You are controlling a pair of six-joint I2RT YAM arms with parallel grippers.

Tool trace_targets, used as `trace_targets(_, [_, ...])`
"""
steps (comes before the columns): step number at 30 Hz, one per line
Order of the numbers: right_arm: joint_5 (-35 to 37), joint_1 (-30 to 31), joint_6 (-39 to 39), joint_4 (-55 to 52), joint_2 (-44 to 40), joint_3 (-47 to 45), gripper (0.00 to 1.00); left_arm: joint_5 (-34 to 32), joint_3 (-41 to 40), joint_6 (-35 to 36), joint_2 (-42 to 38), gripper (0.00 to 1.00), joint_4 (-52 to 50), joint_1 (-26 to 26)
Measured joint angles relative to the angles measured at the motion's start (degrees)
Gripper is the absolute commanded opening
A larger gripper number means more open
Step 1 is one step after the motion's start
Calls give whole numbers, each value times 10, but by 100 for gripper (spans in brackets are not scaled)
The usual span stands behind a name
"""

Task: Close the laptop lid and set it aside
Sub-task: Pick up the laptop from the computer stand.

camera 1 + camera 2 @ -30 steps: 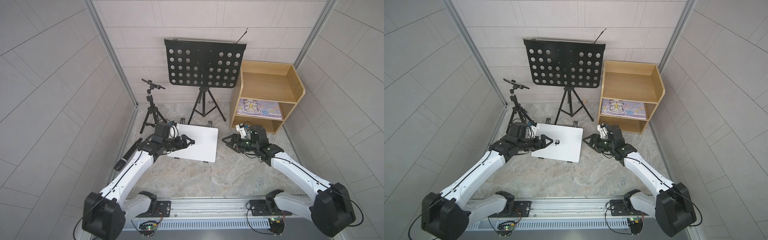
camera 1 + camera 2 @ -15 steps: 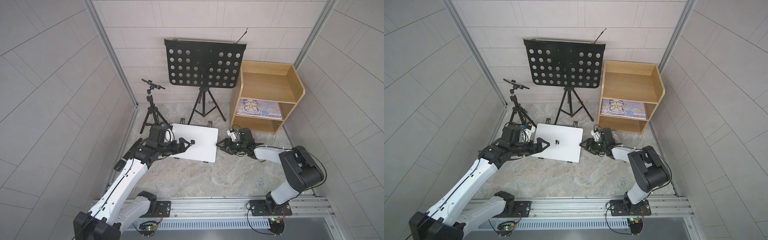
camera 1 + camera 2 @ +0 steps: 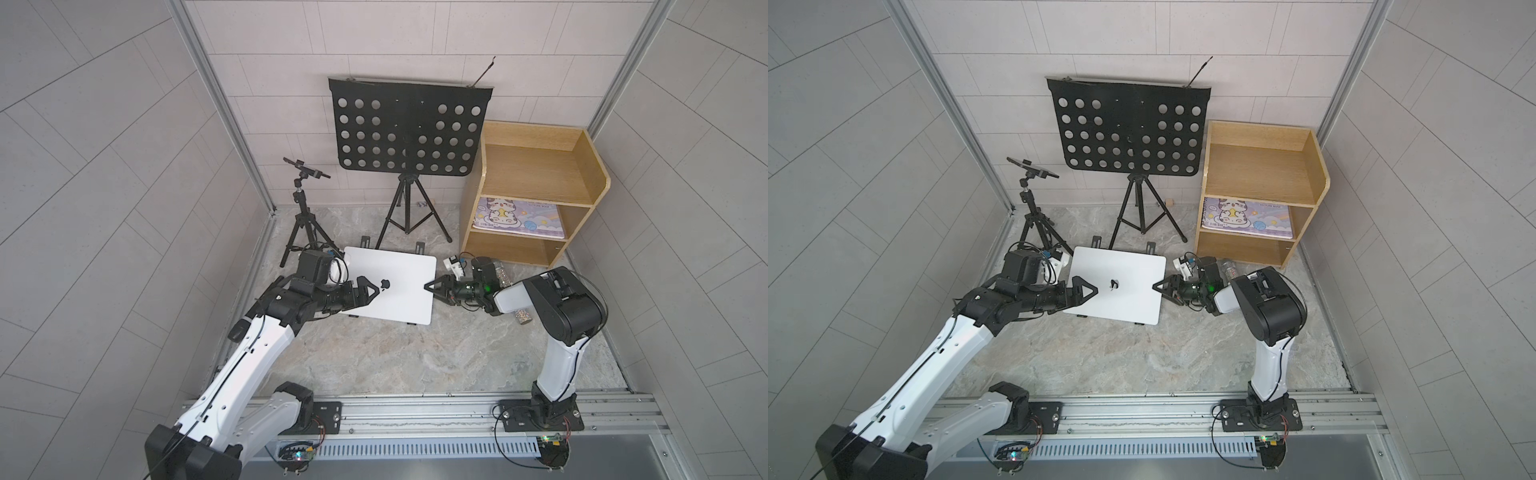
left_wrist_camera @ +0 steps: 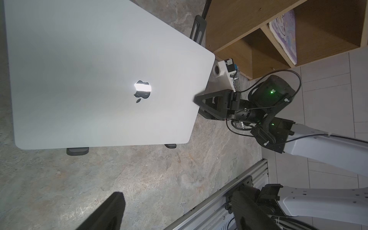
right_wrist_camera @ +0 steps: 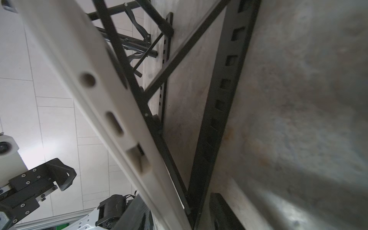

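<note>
The laptop point(image 3: 399, 291) lies with its lid point(image 3: 1121, 274) down flat, apple logo up, on a black X-frame stand point(image 5: 219, 99). In both top views my left gripper point(image 3: 370, 293) hovers over the lid's left half beside the logo. Its fingers point(image 4: 111, 211) are spread wide with nothing between them. My right gripper point(image 3: 432, 291) sits at the laptop's right edge point(image 5: 111, 111). It is open, one finger over the lid point(image 4: 99, 79) and one below, with that edge between them. The lower finger point(image 5: 223, 211) stands apart from the laptop.
Behind the laptop are a perforated black music stand point(image 3: 409, 129) and a small phone tripod point(image 3: 305, 199). A wooden shelf point(image 3: 536, 195) with a cartoon-cat book point(image 3: 519, 216) stands at the back right. A clear bottle point(image 3: 1229, 268) lies by the right arm.
My right arm folded and its gripper slid left onto the laptop's right edge, narrowing a little. The left gripper opened wider and drew back slightly over the lid.
</note>
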Motion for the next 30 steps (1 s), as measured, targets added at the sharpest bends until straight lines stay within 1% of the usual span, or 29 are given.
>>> trace_targets(7, [-35, -1, 42, 121, 38, 0, 42, 0, 7, 3, 6, 88, -7, -3])
trace_targets(12, [-43, -2, 63, 158, 49, 0, 37, 0, 7, 3, 6, 87, -12, -3])
trace_targets(16, [-43, -3, 59, 155, 37, -7, 36, -1, 7, 3, 6, 87, -13, -3])
trace_targets(20, [-43, -4, 50, 132, 1, -17, 36, -2, 7, 3, 4, 88, -13, -3])
trace_targets(26, [-45, -4, 54, 129, -35, -23, 35, -4, 7, 3, 1, 88, -12, -3])
trace_targets(30, [-45, -4, 59, 117, -43, -23, 31, -5, 6, 3, 0, 88, -10, -3])
